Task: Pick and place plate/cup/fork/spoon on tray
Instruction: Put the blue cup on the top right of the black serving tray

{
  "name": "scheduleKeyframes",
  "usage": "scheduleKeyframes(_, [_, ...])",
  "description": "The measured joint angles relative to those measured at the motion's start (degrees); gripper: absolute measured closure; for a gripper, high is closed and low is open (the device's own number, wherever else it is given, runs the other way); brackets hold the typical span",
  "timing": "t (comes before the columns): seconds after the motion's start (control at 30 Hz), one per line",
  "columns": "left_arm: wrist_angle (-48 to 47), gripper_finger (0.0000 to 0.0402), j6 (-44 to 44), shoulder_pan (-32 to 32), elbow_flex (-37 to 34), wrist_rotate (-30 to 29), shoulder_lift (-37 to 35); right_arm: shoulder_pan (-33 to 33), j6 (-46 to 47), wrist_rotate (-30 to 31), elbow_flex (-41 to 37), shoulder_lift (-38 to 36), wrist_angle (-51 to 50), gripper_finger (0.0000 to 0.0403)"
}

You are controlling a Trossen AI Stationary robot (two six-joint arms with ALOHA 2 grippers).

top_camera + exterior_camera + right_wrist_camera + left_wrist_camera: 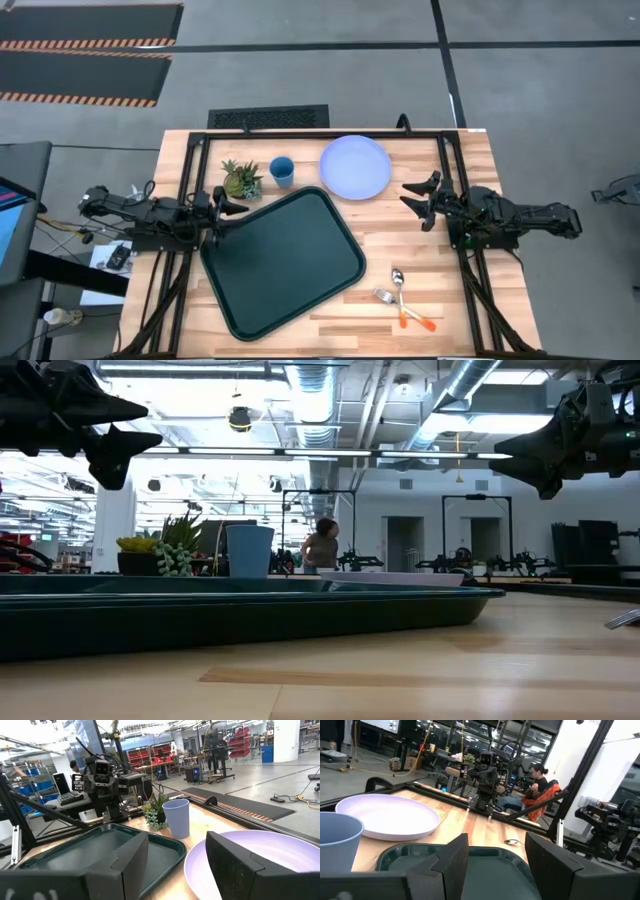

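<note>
While both arms hang above the table, the high view shows the tray (283,262) empty at centre, turned so its long axis runs from eight o'clock to two o'clock. The plate (355,167) lies at one o'clock from it, just off its far corner, and the cup (282,171) stands at twelve o'clock beside a plant (241,179). The fork (391,301) and spoon (400,291) lie crossed at four o'clock from the tray; the spoon's bowl points to twelve and its handle to six, while the fork's tines point to ten and its handle to four. Bare wood lies between them and the tray's rim. The left gripper (228,212) sits at the tray's nine o'clock edge, jaws spread; the right gripper (420,198) sits at three o'clock, just beside the plate, jaws spread wide.

In the low view the tray's rim (250,610) fills the foreground, with the cup (250,551) and plant (165,550) standing upright behind it.

The left wrist view looks over the tray (490,865) toward the plate (390,815) and cup (337,842).

The right wrist view shows plate (265,860), cup (176,818) and tray (95,852), with the cup apart from both.
</note>
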Motion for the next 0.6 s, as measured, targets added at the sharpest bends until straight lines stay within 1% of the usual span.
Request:
scheduleKeyframes(0.13, [0.9,0.0219,-1.4,0.0,0.0,-4.4,0.0,0.0,0.0,0.0,0.0,0.0,0.0,0.0179])
scheduleKeyframes(0.3, [4.9,0.0219,-14.6,0.0,0.0,-5.3,0.0,0.0,0.0,0.0,0.0,0.0,0.0,0.0179])
scheduleKeyframes(0.37, [7.4,0.0219,-21.2,0.0,0.0,-5.6,0.0,0.0,0.0,0.0,0.0,0.0,0.0,0.0179])
scheduleKeyframes(0.47, [14.5,0.0219,-28.0,0.0,0.0,-5.5,0.1,0.0,0.0,0.0,0.0,0.0,0.0,0.0179])
scheduleKeyframes(0.53, [21.9,0.0219,-29.3,0.0,0.0,-5.6,1.1,0.0,0.0,0.0,0.0,0.0,0.0,0.0179])
scheduleKeyframes(0.6, [29.3,0.0219,-28.5,0.0,0.6,-5.7,3.1,0.0,0.0,0.0,0.0,0.0,0.0,0.0179])
